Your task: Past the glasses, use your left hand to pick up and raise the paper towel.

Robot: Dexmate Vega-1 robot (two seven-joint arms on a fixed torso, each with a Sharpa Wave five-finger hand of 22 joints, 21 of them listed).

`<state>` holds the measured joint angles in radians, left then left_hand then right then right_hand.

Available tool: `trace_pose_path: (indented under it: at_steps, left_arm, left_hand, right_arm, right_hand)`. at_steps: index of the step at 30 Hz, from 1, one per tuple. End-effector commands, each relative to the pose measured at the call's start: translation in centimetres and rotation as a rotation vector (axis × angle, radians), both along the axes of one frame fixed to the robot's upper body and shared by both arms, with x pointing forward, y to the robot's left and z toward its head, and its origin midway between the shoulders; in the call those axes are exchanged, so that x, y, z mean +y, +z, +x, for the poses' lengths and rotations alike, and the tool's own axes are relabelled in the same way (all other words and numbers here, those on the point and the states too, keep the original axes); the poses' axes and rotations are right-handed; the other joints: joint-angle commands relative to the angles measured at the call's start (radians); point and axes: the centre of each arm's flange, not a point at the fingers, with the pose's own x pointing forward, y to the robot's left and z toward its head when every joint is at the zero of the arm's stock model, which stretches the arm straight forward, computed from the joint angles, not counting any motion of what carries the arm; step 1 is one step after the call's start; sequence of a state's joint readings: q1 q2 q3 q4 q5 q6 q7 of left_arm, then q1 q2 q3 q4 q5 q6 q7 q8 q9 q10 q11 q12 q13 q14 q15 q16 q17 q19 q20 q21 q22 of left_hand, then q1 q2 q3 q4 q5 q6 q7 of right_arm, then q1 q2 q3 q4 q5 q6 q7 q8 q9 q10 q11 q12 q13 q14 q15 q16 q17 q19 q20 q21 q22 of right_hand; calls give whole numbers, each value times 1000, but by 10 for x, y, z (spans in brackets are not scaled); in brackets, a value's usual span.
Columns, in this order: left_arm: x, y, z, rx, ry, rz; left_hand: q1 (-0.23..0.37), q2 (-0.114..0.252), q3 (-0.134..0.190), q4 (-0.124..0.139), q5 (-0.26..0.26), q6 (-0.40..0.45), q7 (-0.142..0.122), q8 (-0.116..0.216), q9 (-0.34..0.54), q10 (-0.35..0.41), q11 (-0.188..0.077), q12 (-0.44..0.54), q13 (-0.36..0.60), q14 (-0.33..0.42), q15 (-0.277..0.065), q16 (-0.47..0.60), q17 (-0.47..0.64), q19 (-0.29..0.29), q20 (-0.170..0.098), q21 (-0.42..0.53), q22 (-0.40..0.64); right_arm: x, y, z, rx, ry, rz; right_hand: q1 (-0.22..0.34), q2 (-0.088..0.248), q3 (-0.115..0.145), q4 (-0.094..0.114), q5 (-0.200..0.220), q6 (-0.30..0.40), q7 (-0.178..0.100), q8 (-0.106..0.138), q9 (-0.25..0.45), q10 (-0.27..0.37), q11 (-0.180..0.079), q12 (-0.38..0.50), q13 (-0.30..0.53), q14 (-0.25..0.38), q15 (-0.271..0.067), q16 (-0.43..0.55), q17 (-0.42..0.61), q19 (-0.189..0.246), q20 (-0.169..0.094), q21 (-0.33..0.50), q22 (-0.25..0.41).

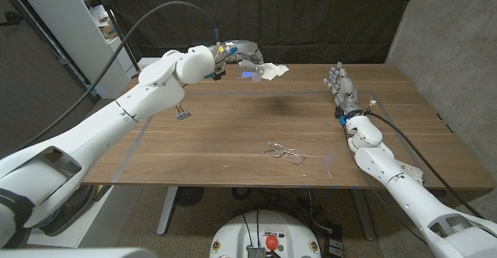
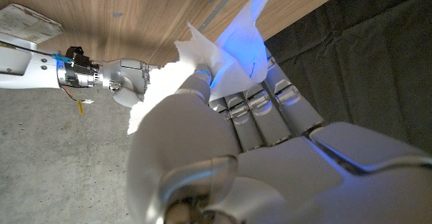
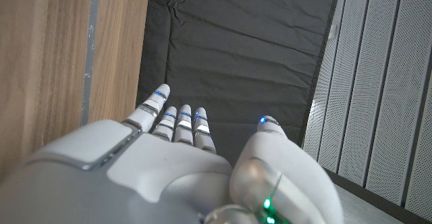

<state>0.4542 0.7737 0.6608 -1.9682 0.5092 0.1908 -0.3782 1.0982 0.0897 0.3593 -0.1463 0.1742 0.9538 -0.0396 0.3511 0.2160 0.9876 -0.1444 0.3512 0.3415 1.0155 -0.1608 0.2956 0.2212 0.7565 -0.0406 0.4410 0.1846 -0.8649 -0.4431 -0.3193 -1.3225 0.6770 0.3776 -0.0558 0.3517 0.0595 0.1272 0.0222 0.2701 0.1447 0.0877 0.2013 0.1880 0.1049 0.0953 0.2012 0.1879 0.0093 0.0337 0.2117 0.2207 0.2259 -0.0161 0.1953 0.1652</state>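
My left hand (image 1: 242,57) holds the white paper towel (image 1: 272,71) up in the air over the table's far middle, and a soft shadow lies on the wood beneath it. In the left wrist view the towel (image 2: 229,55) is pinched between the thumb and fingers of that hand (image 2: 256,129). The glasses (image 1: 284,152) lie on the table near the front edge, well on the near side of the towel. My right hand (image 1: 342,89) hovers above the table at the right, fingers straight and apart, holding nothing; the right wrist view shows the same hand (image 3: 182,163).
A small metal clip (image 1: 182,115) lies on the table's left part. The wooden table (image 1: 233,126) ends at a black curtain (image 1: 311,17) behind. A white shelf unit (image 1: 70,25) stands at the back left.
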Motion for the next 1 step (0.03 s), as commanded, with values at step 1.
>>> trace_pose_path:
  at_steps: [1]
  left_arm:
    - [-1, -7, 5, 23, 12, 6]
  left_hand:
    - [-1, 12, -2, -1, 3, -4, 1, 2, 4, -3, 2, -5, 7, -8, -25, -3, 1, -9, 1, -4, 3]
  right_arm:
    - [2, -6, 2, 10, 8, 7]
  right_hand:
    - [9, 4, 3, -6, 1, 13, -1, 1, 2, 4, -1, 4, 5, 6, 6, 8, 4, 10, -3, 3, 5]
